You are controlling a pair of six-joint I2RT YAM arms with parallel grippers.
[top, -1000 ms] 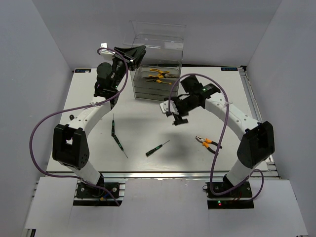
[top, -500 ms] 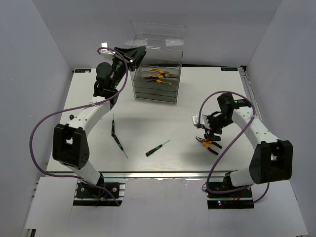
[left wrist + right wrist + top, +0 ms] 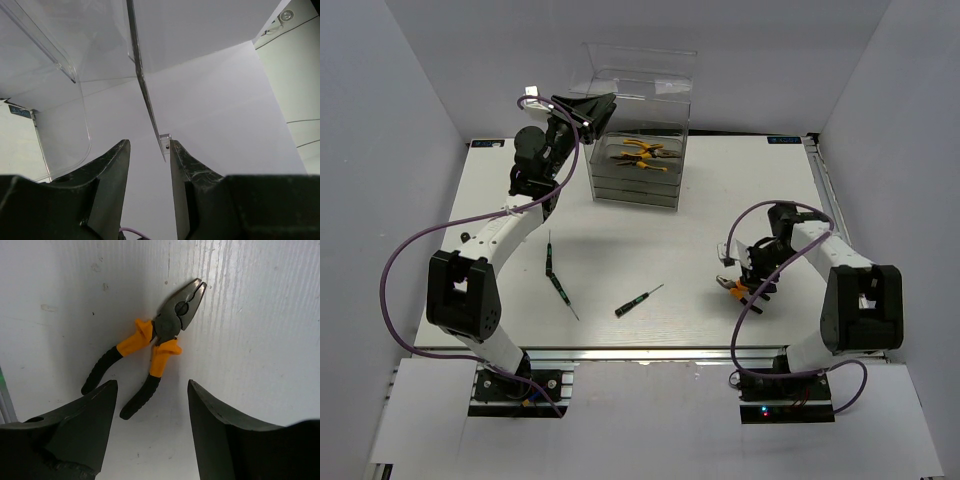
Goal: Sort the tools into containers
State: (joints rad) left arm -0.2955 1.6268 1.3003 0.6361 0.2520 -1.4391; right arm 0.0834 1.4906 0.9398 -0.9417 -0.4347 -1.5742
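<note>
White tabletop [image 3: 620, 230], ribbed close up, boxed in by plain grey walls [image 3: 400, 100]. At the far middle, smoky drawer box [image 3: 638, 180] with stored pliers [image 3: 640, 152] lying in its open top drawer. Left of centre, upper screwdriver [image 3: 549, 253] and lower screwdriver [image 3: 563, 291]; nearer the middle, third screwdriver [image 3: 638, 300].

At the near right, well apart from the box, loose pliers [image 3: 167, 330] flat on the table. Nose shut and aimed up-right in the right wrist view, handles slightly splayed toward lower-left.

Handling, as judged:
- Steel head: rigid, dense for its size, weight biased toward the pivot.
- Black grips probably rubbery, decent friction; bare nose slicker.
- Nothing fragile.
- Hinge free to swing, so pinching one handle alone risks the other flopping.
- Best hold likely across both orange collars just behind the pivot, squeezing the handles together close to the balance point.

Right gripper [image 3: 151, 385]: spread wide, released, carrying nothing. Poised over the pliers, one handle end between the fingers, the other outside the left-hand finger. Contact with tool or table not discernible.

Left gripper [image 3: 148, 144]: up at the box's top left corner, fingers close with a slim gap. Thin clear plastic edge [image 3: 145, 90] running down between them, tight beside the right-hand finger. Pinched or merely straddled: cannot tell.
</note>
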